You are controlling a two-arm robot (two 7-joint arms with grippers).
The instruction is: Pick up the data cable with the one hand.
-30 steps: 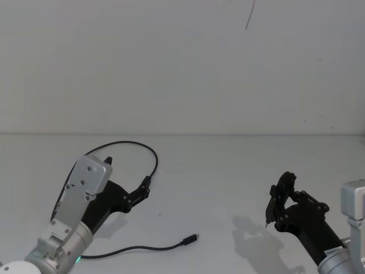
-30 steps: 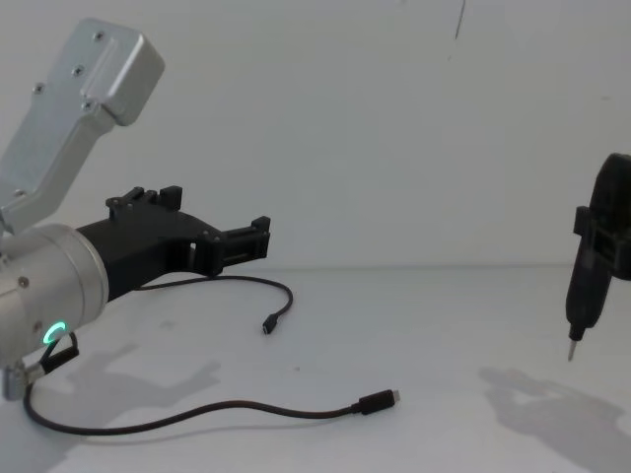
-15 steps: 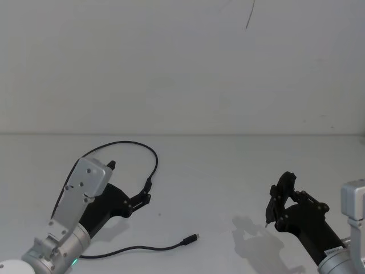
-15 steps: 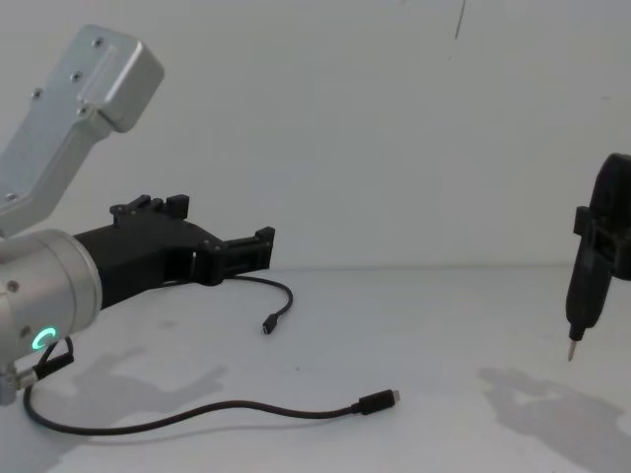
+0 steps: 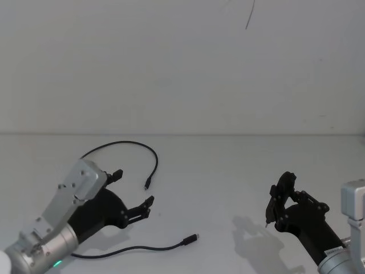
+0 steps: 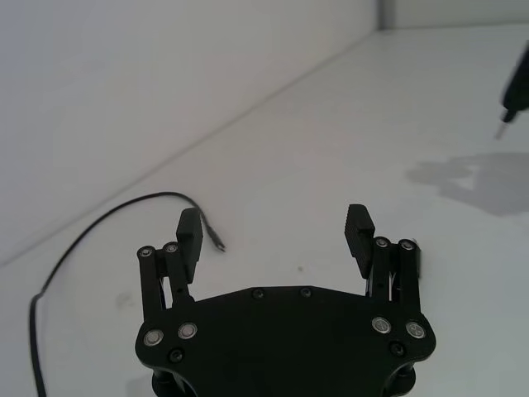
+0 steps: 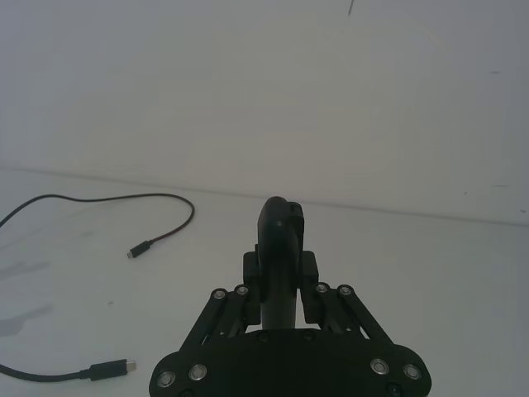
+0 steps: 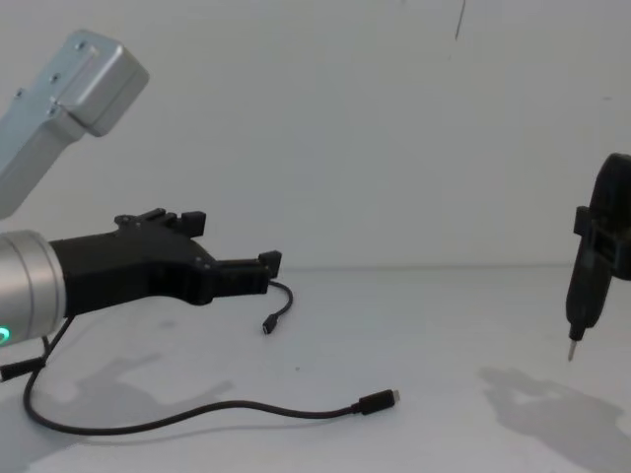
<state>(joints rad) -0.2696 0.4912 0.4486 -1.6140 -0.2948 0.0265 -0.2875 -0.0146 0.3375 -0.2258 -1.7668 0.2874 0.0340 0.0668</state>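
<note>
My left gripper hangs over the data cable, fingers spread wide and empty.
The cable lies looped on the white counter. Its small plug rests just past my fingertips, close beside one finger in the left wrist view, untouched. The larger plug lies nearer my body, right of the arm. My forearm hides part of the run between them in the head view. The arm reaches forward, low and nearly level, clear of the counter. My right gripper sits parked at the right, well apart.
</note>
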